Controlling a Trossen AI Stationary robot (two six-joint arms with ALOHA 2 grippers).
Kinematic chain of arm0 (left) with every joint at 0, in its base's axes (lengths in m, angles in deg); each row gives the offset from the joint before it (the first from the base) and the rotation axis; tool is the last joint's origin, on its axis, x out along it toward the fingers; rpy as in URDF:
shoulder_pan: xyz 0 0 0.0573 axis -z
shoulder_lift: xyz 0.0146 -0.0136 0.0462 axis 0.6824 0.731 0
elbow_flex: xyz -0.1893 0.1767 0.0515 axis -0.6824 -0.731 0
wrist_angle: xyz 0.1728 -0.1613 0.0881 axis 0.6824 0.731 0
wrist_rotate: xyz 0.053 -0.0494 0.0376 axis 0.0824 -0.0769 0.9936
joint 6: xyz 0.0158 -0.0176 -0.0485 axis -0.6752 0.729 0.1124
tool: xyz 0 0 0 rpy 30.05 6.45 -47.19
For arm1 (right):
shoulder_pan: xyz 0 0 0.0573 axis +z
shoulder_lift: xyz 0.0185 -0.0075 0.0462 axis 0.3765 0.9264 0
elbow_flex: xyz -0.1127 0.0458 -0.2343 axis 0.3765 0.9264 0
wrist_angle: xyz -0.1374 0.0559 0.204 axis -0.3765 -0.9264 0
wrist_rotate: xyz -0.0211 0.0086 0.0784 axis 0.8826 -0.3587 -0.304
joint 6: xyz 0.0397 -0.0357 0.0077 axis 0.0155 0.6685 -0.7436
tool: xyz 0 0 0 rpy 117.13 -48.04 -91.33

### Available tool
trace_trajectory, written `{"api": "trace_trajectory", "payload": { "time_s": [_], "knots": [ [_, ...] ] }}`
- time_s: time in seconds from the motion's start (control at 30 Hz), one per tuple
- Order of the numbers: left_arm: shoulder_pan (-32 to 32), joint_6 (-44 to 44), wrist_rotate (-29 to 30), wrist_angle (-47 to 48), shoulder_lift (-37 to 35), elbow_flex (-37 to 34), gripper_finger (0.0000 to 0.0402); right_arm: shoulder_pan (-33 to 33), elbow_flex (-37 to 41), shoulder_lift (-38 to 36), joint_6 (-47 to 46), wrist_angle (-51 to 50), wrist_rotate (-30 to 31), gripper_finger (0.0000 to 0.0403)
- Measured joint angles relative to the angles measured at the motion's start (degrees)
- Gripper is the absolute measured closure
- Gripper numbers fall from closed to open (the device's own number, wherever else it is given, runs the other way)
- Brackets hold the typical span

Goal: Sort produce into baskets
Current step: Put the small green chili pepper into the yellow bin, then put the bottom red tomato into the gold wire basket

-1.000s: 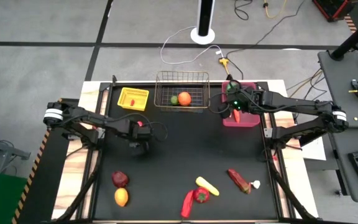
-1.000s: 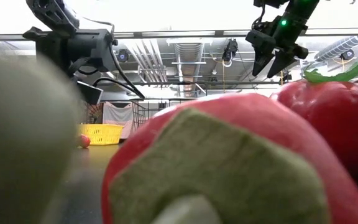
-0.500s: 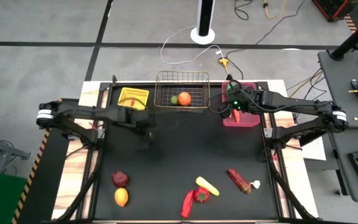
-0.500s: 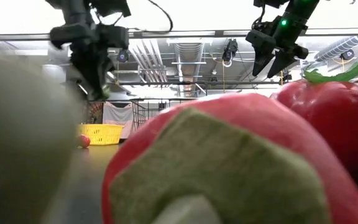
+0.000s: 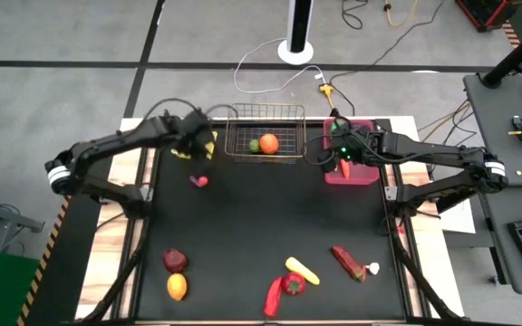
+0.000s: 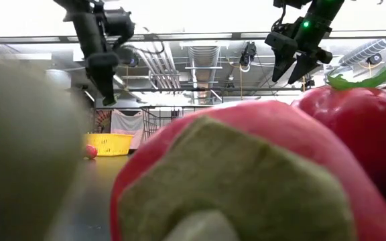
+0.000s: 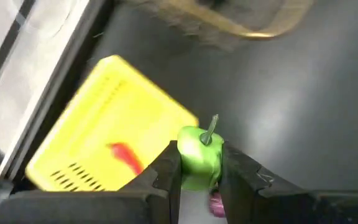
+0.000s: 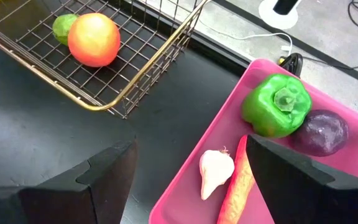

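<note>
Left tool (image 7: pixel 199 177) grips a small glossy green apple (image 7: pixel 199 154) with a thin stem.

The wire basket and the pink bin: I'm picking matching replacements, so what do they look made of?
The wire basket looks like thin bare metal rod in a brassy, slightly shiny finish; the open grid shows the table through it. The pink bin looks like moulded plastic, probably: smooth, solid magenta walls with a soft sheen.

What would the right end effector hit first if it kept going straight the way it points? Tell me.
Most likely the pink bin. The right end effector hangs open over the bin's near edge, with the white garlic and orange carrot just ahead between its fingers. Depth is unclear, so it could meet the garlic first.
</note>
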Motion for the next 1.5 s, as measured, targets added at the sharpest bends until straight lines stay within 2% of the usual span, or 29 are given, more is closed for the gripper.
{"api": "trace_trajectory", "payload": {
  "time_s": [0.17, 0.3, 0.37, 0.57, 0.77, 0.93, 1.07, 1.2, 1.5],
  "knots": [
    [-8.7, 0.3, 0.0, -0.3, 3.4, 0.0, 0.0339, 0.0, 0.0, 0.0, 0.0, 0.0, 0.0, 0.0110],
    [-12.5, 0.7, 0.5, -0.8, 6.0, 0.0, 0.0327, 0.0, 0.0, 0.0, 0.0, 0.0, -0.2, 0.0110],
    [-13.1, 0.7, 0.8, -1.5, 6.8, 0.0, 0.0314, 0.0, 0.0, 0.0, 0.0, 0.0, -1.0, 0.0110],
    [-13.1, 1.4, 6.9, -2.1, 7.8, 0.0, 0.0270, 0.0, 0.0, 0.0, 0.0, 0.0, -1.3, 0.0110],
    [-13.1, 1.8, 7.3, -2.2, 7.8, 0.0, 0.0236, 0.0, 0.0, 0.0, 0.0, 0.0, -1.3, 0.0110],
    [-12.2, 4.2, 7.3, -2.0, 7.2, 0.0, 0.0226, 0.0, 0.0, -0.2, 0.2, 0.0, -1.3, 0.0110],
    [-9.2, 7.8, 7.3, -1.9, 5.2, 0.0, 0.0230, 0.8, 0.0, -0.6, -1.0, 0.1, -1.2, 0.0110],
    [-3.4, 9.8, 7.3, -2.1, 2.2, 0.0, 0.0236, 3.9, 0.0, -0.6, -0.5, 0.5, -1.8, 0.0110],
    [16.7, 16.6, 12.1, -3.1, -5.1, 0.0, 0.0242, 14.8, -1.7, 0.3, 0.9, 0.8, -3.0, 0.0110]
  ]
}}
